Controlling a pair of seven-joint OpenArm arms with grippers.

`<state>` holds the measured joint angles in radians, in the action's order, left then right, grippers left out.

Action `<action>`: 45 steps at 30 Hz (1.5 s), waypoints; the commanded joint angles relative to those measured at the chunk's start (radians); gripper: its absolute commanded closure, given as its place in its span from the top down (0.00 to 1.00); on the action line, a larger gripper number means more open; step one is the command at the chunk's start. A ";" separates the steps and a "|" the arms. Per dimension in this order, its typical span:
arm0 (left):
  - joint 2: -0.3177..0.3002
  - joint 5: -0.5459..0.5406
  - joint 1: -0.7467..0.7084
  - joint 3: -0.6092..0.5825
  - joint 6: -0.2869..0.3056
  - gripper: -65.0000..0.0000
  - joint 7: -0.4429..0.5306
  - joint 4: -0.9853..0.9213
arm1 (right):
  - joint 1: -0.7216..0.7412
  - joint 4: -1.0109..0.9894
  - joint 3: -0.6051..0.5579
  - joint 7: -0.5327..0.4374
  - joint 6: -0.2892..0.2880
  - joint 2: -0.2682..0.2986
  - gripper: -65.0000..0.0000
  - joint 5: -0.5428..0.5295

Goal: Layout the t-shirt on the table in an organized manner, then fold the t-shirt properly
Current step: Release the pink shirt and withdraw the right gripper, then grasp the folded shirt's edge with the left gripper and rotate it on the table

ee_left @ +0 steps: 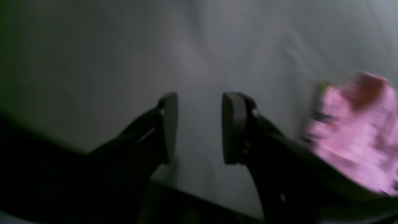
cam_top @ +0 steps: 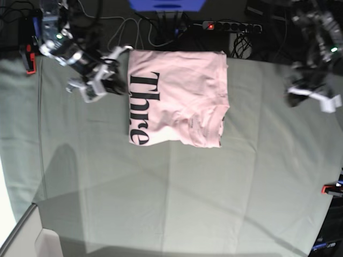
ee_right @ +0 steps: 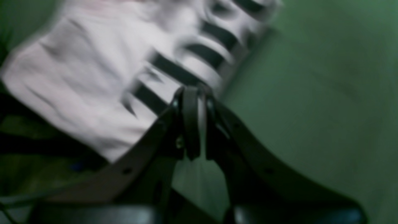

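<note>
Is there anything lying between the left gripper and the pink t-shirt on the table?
Nothing visible. In the base view only bare grey-green table cloth separates the left gripper from the t-shirt. The left wrist view agrees: the jaws stand apart with nothing between them, and the shirt lies off to one side.

The left hand point(ee_left: 199, 127) hangs with jaws apart over the bare surface point(ee_left: 124, 56); the blurred t-shirt point(ee_left: 357, 130) lies right.

One t-shirt point(cam_top: 177, 96), two hands
</note>
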<state>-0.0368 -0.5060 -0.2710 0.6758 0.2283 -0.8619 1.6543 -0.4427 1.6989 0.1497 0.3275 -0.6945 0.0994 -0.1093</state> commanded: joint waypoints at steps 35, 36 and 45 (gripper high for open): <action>0.036 -0.018 0.146 -0.621 0.006 0.36 0.048 -0.337 | -0.090 0.022 0.517 -0.029 -0.004 -0.109 0.03 -0.013; 0.036 -0.016 0.149 -0.640 0.006 0.28 0.068 -0.337 | -0.090 0.020 0.534 -0.029 -0.004 -0.114 0.03 -0.013; -0.002 -0.010 0.365 -0.687 0.004 0.00 0.080 -0.412 | -0.081 0.022 0.666 -0.029 -0.004 -0.134 0.03 -0.013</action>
<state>-0.0364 -0.5026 0.0647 -0.0113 0.2314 -0.8124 1.2236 -0.5175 1.7016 0.8085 0.3206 -0.6949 -0.0441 -0.1089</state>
